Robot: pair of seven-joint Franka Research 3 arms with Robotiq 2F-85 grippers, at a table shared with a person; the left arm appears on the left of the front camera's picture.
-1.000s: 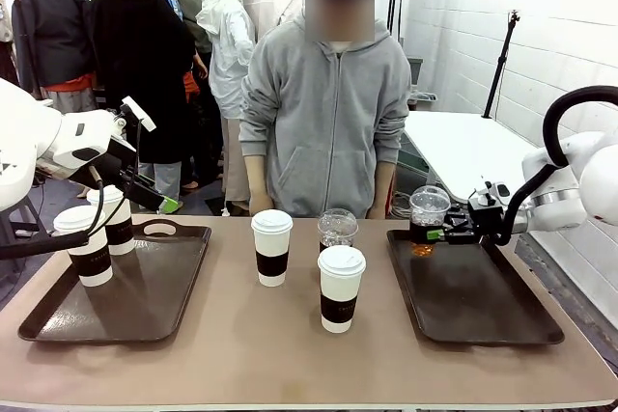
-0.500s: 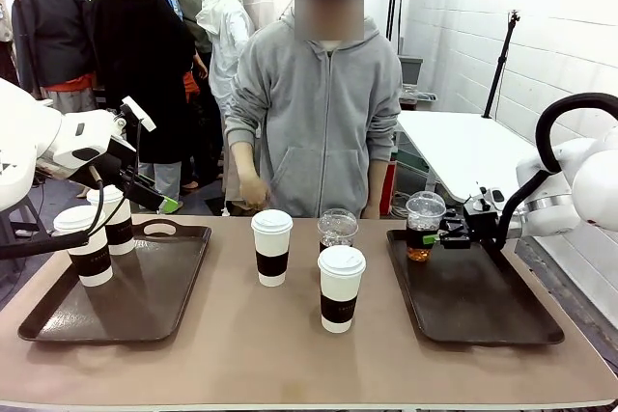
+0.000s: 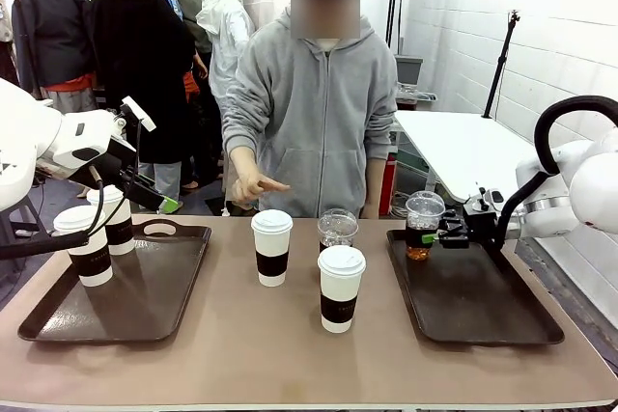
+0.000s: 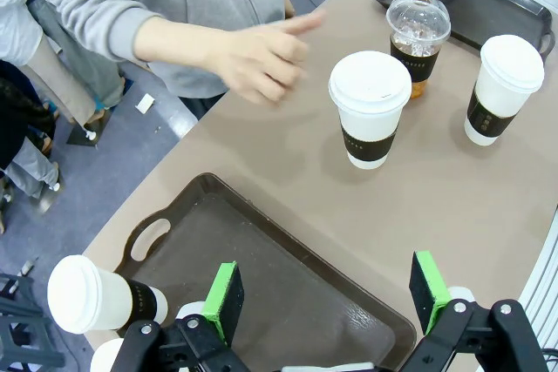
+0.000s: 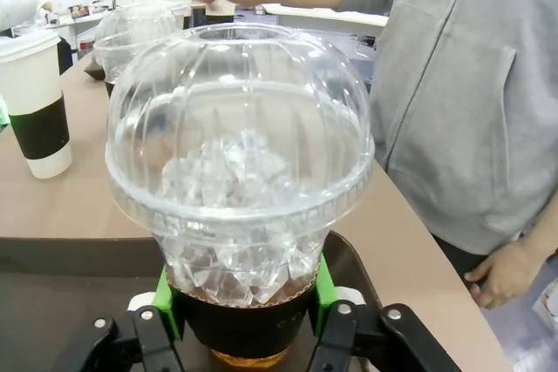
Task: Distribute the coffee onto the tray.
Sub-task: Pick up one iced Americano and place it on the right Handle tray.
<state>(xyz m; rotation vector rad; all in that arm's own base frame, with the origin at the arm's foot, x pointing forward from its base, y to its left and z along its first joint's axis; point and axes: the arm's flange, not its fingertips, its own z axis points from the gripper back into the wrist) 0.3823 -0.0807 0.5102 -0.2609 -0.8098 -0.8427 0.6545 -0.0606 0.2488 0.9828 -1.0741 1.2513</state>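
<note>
My right gripper (image 3: 432,234) is shut on a clear dome-lidded cup of amber drink (image 3: 423,224) (image 5: 240,189), held at the far left corner of the right tray (image 3: 483,306). A second dome-lidded cup (image 3: 337,228) (image 4: 419,37) stands mid-table behind two white lidded cups (image 3: 271,246) (image 3: 340,287). Two more white cups (image 3: 84,243) (image 3: 114,219) stand on the left tray (image 3: 145,301). Above that tray my left gripper (image 4: 327,302) hangs open with nothing between its green pads. The person's hand (image 3: 253,185) (image 4: 261,54) reaches out over the far table edge.
The person in a grey hoodie (image 3: 323,113) stands at the far side of the brown table (image 3: 261,354). Bare tray floor lies in front of the held cup. A white table (image 3: 463,147) stands behind at the right.
My right gripper has lowered the dome-lidded cup slightly toward the right tray's far corner. The person's hand has risen and now points over the table. The left arm is still.
</note>
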